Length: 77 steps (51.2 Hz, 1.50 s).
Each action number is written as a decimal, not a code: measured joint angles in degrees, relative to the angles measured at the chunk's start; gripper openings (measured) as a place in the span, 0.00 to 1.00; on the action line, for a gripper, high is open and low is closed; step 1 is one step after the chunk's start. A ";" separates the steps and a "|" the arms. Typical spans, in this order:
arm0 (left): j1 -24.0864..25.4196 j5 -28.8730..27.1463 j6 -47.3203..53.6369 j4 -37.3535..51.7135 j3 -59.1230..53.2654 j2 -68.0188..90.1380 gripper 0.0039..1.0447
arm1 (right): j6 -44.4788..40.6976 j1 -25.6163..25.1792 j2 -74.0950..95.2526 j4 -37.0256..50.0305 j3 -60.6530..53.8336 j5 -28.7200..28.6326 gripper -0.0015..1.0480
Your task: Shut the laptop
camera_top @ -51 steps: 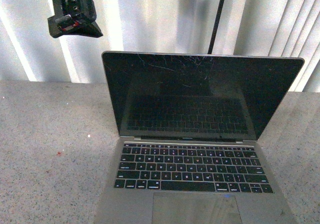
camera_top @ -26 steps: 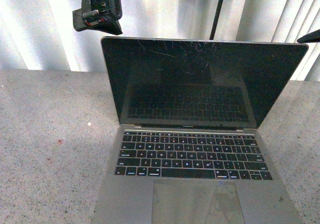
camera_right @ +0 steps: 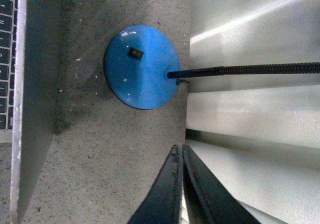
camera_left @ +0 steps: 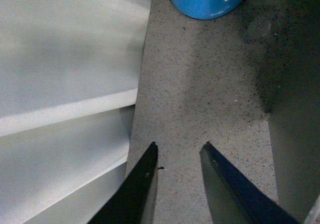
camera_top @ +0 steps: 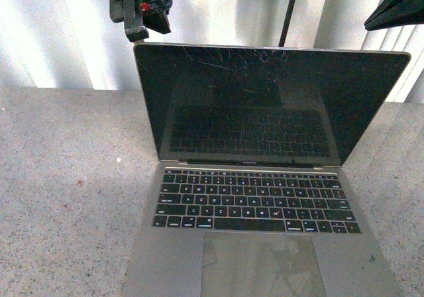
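The laptop (camera_top: 265, 111) stands open on the speckled table, its scratched black screen facing me and the black keys (camera_top: 255, 207) and trackpad in front. My left gripper (camera_top: 140, 20) hangs just above and behind the lid's top left corner. In the left wrist view its fingers (camera_left: 145, 174) are spread, so the left gripper (camera_left: 180, 146) is open over bare tabletop, with the grey lid back (camera_left: 295, 149) beside it. My right gripper (camera_top: 396, 8) sits above the lid's top right corner. The right gripper (camera_right: 179, 149) is shut and empty behind the lid (camera_right: 35, 109).
A blue round lamp base (camera_right: 142, 66) rests on the table behind the laptop, close to the white ribbed wall (camera_left: 65, 84). Its black gooseneck (camera_right: 250, 70) rises from it and its pole (camera_top: 289, 12) shows above the screen. Speckled tabletop (camera_top: 66, 197) extends left of the laptop.
The left gripper has moved right, to just above the lid's top left corner. The right gripper has come into view at the upper right. The lid's top edge now shows higher.
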 joint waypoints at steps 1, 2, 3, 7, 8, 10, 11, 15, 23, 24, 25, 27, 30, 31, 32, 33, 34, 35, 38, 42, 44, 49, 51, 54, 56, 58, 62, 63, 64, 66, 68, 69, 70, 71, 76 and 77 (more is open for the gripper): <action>-0.13 0.00 0.02 -0.07 0.00 0.00 0.24 | -0.04 0.04 0.02 -0.09 0.00 0.00 0.02; -0.26 0.00 0.02 -0.09 0.00 0.00 0.20 | -0.09 0.11 0.07 -0.22 0.00 0.02 0.03; -0.37 0.00 0.02 -0.15 0.00 0.00 0.17 | -0.11 0.17 0.11 -0.39 0.00 0.00 0.03; -0.74 0.04 0.00 -0.68 0.00 0.00 0.07 | -0.11 0.37 0.22 -1.60 0.00 0.02 0.03; -0.96 0.02 -0.11 -0.74 0.00 0.00 0.03 | -0.11 0.42 0.28 -1.90 0.00 0.04 0.03; -1.27 0.09 0.00 -0.76 0.00 0.02 0.03 | 0.09 0.48 0.31 -2.78 0.00 0.00 0.03; -1.33 0.07 0.02 -0.79 0.00 0.02 0.03 | 0.15 0.52 0.31 -3.19 0.00 0.00 0.03; -1.73 0.39 -0.15 -0.85 0.00 0.09 0.03 | 0.48 0.61 0.31 -4.63 0.00 0.00 0.03; -2.40 0.70 -0.44 -1.49 -0.17 0.11 0.03 | 0.48 0.79 0.31 -6.54 0.00 0.37 0.03; -2.47 0.68 -0.44 -1.51 -0.24 0.11 0.03 | 0.48 0.81 0.31 -6.71 -0.02 0.39 0.03; -2.51 0.68 -0.44 -1.51 -0.28 0.11 0.03 | 0.48 0.83 0.31 -6.75 -0.04 0.39 0.03; -2.69 0.55 -0.44 -1.53 -0.50 0.11 0.03 | 0.48 0.85 0.31 -7.08 -0.15 0.42 0.03; -2.91 0.50 -0.44 -1.57 -0.74 0.11 0.03 | 0.46 0.92 0.31 -7.56 -0.26 0.59 0.03; -2.95 0.50 -0.44 -1.57 -0.79 0.11 0.03 | 0.46 0.94 0.31 -7.72 -0.31 0.66 0.03; -3.04 0.48 -0.42 -1.60 -0.90 0.11 0.03 | 0.46 0.94 0.31 -7.74 -0.33 0.68 0.03; -3.17 0.46 -0.42 -1.62 -1.03 0.11 0.03 | 0.46 0.96 0.31 -7.87 -0.39 0.70 0.03; -3.19 0.46 -0.42 -1.66 -1.07 0.11 0.03 | 0.46 0.96 0.31 -8.04 -0.46 0.76 0.03; -3.28 0.48 -0.42 -1.73 -1.16 0.11 0.03 | 0.46 0.96 0.31 -8.13 -0.48 0.81 0.03; -3.50 0.55 -0.42 -1.77 -1.42 0.11 0.03 | 0.46 0.98 0.31 -8.39 -0.70 0.85 0.03; -3.74 0.72 -0.44 -1.77 -1.81 0.11 0.03 | 0.48 1.01 0.31 -8.52 -1.09 0.81 0.03; -3.89 0.79 -0.44 -1.77 -1.97 0.11 0.03 | 0.48 1.01 0.31 -8.59 -1.31 0.81 0.03; -4.24 1.20 -0.44 -1.77 -2.56 0.11 0.03 | 0.48 1.05 0.31 -9.68 -1.97 0.87 0.03; -4.33 1.27 -0.46 -1.77 -2.69 0.11 0.03 | 0.52 1.07 0.31 -10.14 -2.19 0.87 0.03; -4.46 1.62 -0.48 -1.79 -2.93 0.09 0.03 | 0.76 1.11 0.31 -10.49 -2.45 0.83 0.03; -4.52 1.66 -0.48 -1.81 -3.04 0.07 0.03 | 0.98 1.14 0.31 -10.73 -2.51 0.83 0.03; -4.57 1.79 -0.48 -1.84 -3.17 0.07 0.03 | 1.16 1.22 0.26 -10.88 -2.73 0.85 0.03; -4.66 2.21 -0.61 -2.10 -3.54 -0.07 0.03 | 1.42 1.36 0.20 -11.58 -2.97 0.92 0.03; -4.68 2.36 -0.68 -2.25 -3.67 -0.15 0.03 | 1.51 1.38 0.15 -11.93 -3.04 0.98 0.03; -4.68 2.45 -0.68 -2.27 -3.76 -0.17 0.03 | 1.53 1.42 0.07 -12.15 -3.15 1.07 0.03; -4.72 2.73 -0.70 -2.32 -4.11 -0.37 0.03 | 1.60 1.46 -0.04 -12.39 -3.30 1.16 0.03; -4.76 2.91 -0.72 -2.40 -4.48 -0.61 0.03 | 1.66 1.57 -0.15 -12.90 -3.41 1.29 0.03; -4.76 2.93 -0.72 -2.49 -4.63 -0.76 0.03 | 1.73 1.62 -0.24 -13.14 -3.50 1.29 0.03; -4.76 2.95 -0.70 -2.58 -4.76 -0.83 0.03 | 1.86 1.68 -0.33 -13.35 -3.56 1.33 0.03; -4.76 3.02 -0.70 -2.67 -4.96 -1.01 0.03 | 1.97 1.70 -0.37 -13.46 -3.58 1.36 0.03; -4.76 3.37 -0.70 -3.28 -6.25 -1.81 0.03 | 2.99 2.19 -1.11 -14.78 -3.96 1.66 0.03; -4.76 3.39 -0.70 -3.37 -6.51 -1.99 0.03 | 3.32 2.32 -1.33 -15.17 -4.07 1.64 0.03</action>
